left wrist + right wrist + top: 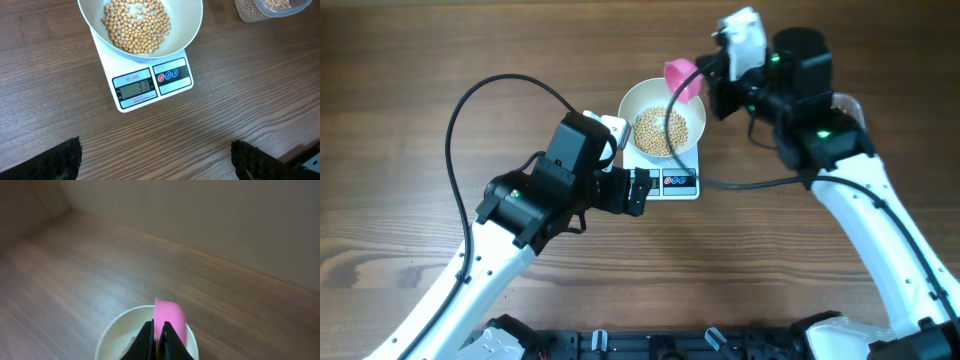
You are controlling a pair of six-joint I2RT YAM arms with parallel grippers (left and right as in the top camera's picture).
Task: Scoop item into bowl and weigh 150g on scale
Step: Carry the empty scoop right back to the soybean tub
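Overhead-wise, looks like right gripper pinching pink scoop just over the far-right rim of bowl, beans inside, bowl sitting on scale, scoop handle pointing back right, left gripper spread wide and empty just beside the scale's front.

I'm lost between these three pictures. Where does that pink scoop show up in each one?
Overhead: the pink scoop is at upper centre, over the upper right rim of the white bowl.
Left wrist: not in the picture.
Right wrist: the pink scoop is at bottom centre, across the bowl's far rim.
Shared landmark: the white bowl, seen in all three views.
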